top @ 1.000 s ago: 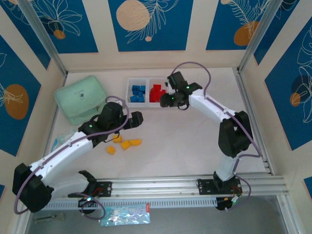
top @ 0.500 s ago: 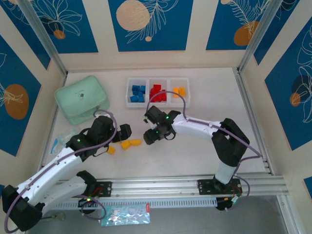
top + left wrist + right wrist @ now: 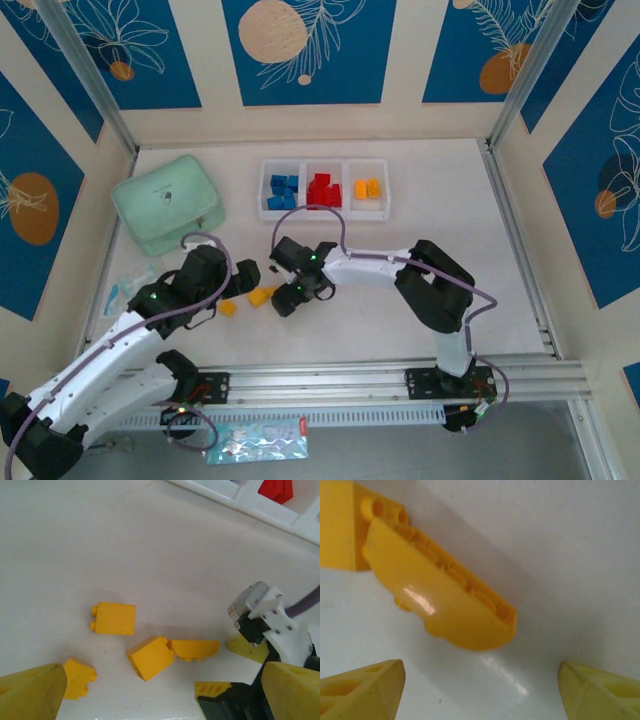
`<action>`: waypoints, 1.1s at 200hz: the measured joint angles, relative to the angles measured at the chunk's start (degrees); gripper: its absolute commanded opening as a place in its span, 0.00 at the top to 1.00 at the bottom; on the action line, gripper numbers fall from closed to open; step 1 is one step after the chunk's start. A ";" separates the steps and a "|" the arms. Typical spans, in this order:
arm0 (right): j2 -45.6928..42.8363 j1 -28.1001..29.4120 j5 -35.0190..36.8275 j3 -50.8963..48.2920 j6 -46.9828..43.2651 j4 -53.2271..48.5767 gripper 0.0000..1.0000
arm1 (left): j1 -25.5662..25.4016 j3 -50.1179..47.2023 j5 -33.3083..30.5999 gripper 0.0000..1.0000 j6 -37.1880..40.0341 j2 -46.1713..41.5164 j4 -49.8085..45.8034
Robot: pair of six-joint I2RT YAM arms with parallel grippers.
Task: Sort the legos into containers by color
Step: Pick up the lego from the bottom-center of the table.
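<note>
The white three-compartment tray [image 3: 345, 190] stands at the back, with blue legos [image 3: 283, 190] on the left, red legos [image 3: 322, 189] in the middle and yellow ones [image 3: 368, 188] on the right. Several loose yellow legos lie mid-table, among them a block [image 3: 115, 618], a sloped block [image 3: 150, 657] and a curved piece [image 3: 194, 649]. My right gripper [image 3: 287, 297] is open, low over the curved piece [image 3: 440, 605], which lies just ahead of its fingertips [image 3: 362, 692]. My left gripper [image 3: 243, 281] hangs open and empty above the same cluster, its fingers [image 3: 30, 695] wide apart.
A mint-green lidded box [image 3: 168, 203] sits at the back left. A clear plastic bag [image 3: 122, 290] lies by the left wall. An aluminium rail [image 3: 380, 380] runs along the near edge. The two grippers are close together over the yellow pile.
My right arm has swung from the tray down to the loose yellow legos. My left arm has drawn back a little toward the near left.
</note>
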 measured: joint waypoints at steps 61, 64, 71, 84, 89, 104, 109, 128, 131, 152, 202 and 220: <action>4.74 -0.83 0.85 5.92 -4.02 -0.33 0.27 | 0.37 -0.46 -2.16 0.00 -0.46 -2.95 -1.60; 5.05 -0.87 0.83 6.34 -4.42 -0.31 0.29 | 0.39 -0.46 -2.16 0.00 -0.48 -2.95 -1.60; 5.81 -1.03 0.79 7.37 -4.96 -0.07 0.30 | 0.48 -0.46 -2.19 0.00 -0.61 -2.93 -1.64; 7.06 -1.14 0.83 8.98 -5.73 -0.28 0.37 | 0.55 -0.46 -2.21 0.00 -0.66 -2.93 -1.66; 7.21 -1.14 0.87 9.25 -5.77 -0.48 0.39 | 0.55 -0.46 -2.21 0.00 -0.66 -2.93 -1.64; 7.30 -1.31 0.74 9.42 -6.84 0.04 0.46 | 0.57 -0.48 -2.21 0.00 -0.66 -2.93 -1.66; 7.34 -1.31 0.72 9.42 -6.78 0.28 0.48 | 0.59 -0.48 -2.21 0.00 -0.66 -2.93 -1.66; 7.58 -1.31 0.50 9.44 -7.34 0.72 0.64 | 0.63 -0.48 -2.21 0.00 -0.66 -2.93 -1.64; 7.58 -1.31 0.48 9.44 -7.58 0.72 0.66 | 0.63 -0.48 -2.21 0.00 -0.66 -2.93 -1.64; 7.63 -1.33 0.37 9.44 -7.78 0.70 0.76 | 0.66 -0.48 -2.19 0.00 -0.66 -2.80 -1.62; 4.26 -2.86 -1.14 9.33 -5.49 -1.05 0.86 | 0.90 -0.15 -0.52 0.00 0.33 -0.09 -1.09; -0.09 -5.62 -2.05 9.33 -3.82 -1.92 0.86 | 0.92 0.57 1.42 0.00 1.44 2.38 0.33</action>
